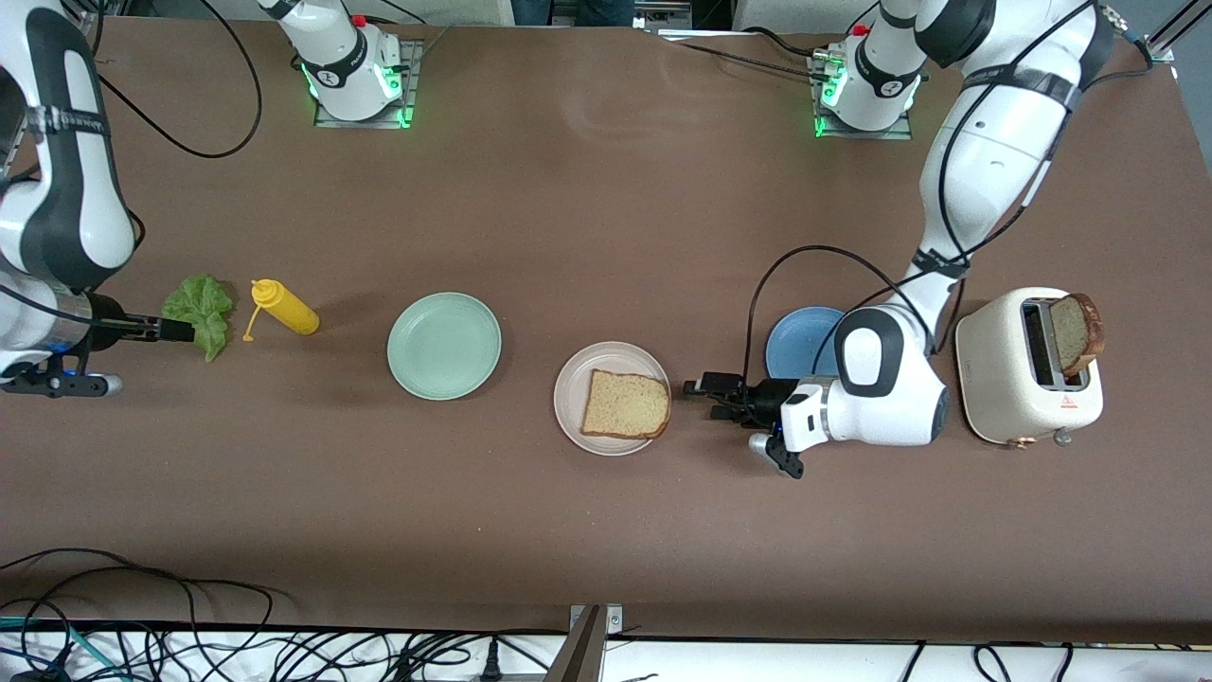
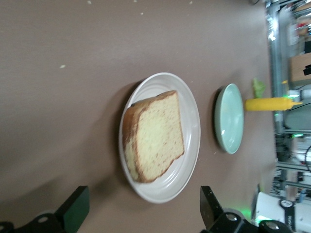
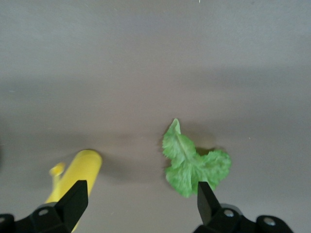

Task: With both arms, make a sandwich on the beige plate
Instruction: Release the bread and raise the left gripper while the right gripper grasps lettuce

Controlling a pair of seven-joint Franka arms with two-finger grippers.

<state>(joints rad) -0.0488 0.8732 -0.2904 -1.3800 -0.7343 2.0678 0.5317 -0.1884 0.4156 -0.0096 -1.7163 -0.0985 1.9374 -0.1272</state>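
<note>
One bread slice (image 1: 625, 405) lies flat on the beige plate (image 1: 570, 383), which sits mid-table, nearer the front camera than the mint-green plate (image 1: 443, 345) beside it. So the base of the sandwich looks done; the lettuce and the top slice are left. The left gripper (image 1: 708, 392) hangs low just beside the plate, toward the left arm's end, its fingers (image 2: 74, 209) spread apart and empty. The lettuce (image 1: 201, 313) lies on the table at the right arm's end, next to a yellow bottle (image 1: 284, 307) standing upright; the right gripper (image 1: 175, 330) is well above the leaf with fingers (image 3: 73, 200) apart, the leaf not yet gripped. A second slice (image 1: 1078, 335) stands up out of the white toaster (image 1: 1027, 369) at the left arm's end, likely the top piece. A blue plate (image 1: 795, 343) sits between toaster and beige plate, partly hidden by the left arm. The table is a brown mat; cables trail along its front edge and around the arm bases.
</note>
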